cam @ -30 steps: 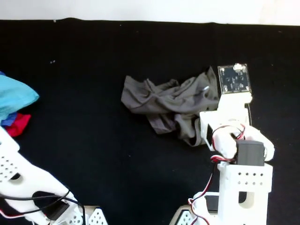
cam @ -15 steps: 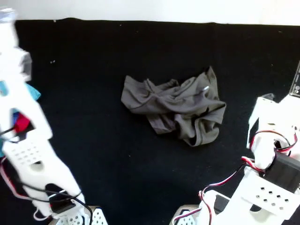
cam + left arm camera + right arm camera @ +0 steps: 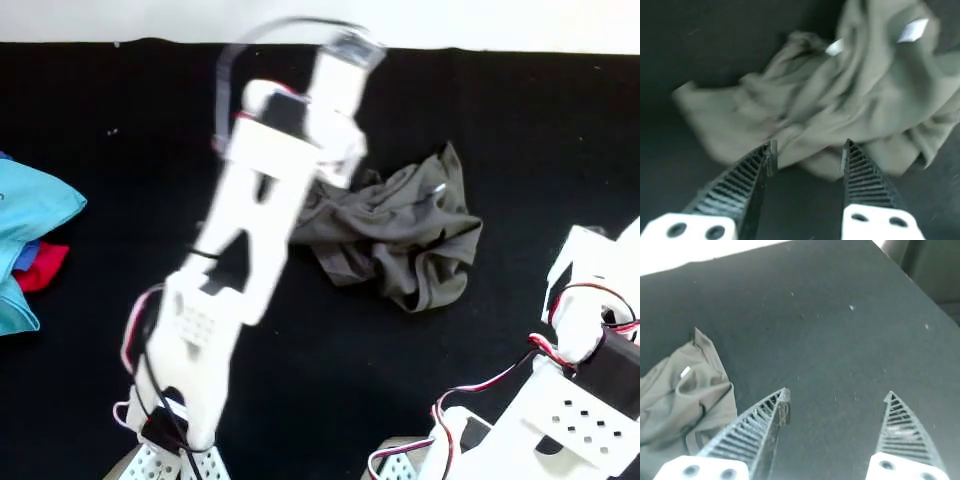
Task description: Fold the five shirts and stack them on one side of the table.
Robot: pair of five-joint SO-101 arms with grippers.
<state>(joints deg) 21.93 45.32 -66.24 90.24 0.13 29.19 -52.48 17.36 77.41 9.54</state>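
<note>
A crumpled grey shirt (image 3: pixel 405 230) lies on the black table (image 3: pixel 500 110) a little right of centre. My left arm (image 3: pixel 265 210) stretches from the front left across the table, and its end covers the shirt's left part. In the left wrist view my left gripper (image 3: pixel 807 152) is open just above the grey shirt (image 3: pixel 850 90), with nothing between its fingers. My right gripper (image 3: pixel 837 395) is open over bare table, with the grey shirt (image 3: pixel 685 395) off to one side. The right arm (image 3: pixel 590 340) sits at the front right corner.
A pile of shirts rests at the table's left edge, cyan (image 3: pixel 30 215) on top with blue and red (image 3: pixel 40 265) showing under it. The table's far edge (image 3: pixel 450 48) meets a white wall.
My left arm has swung from the left edge across to the grey shirt. My right arm has drawn back from the shirt to the front right corner. The shirt has not moved.
</note>
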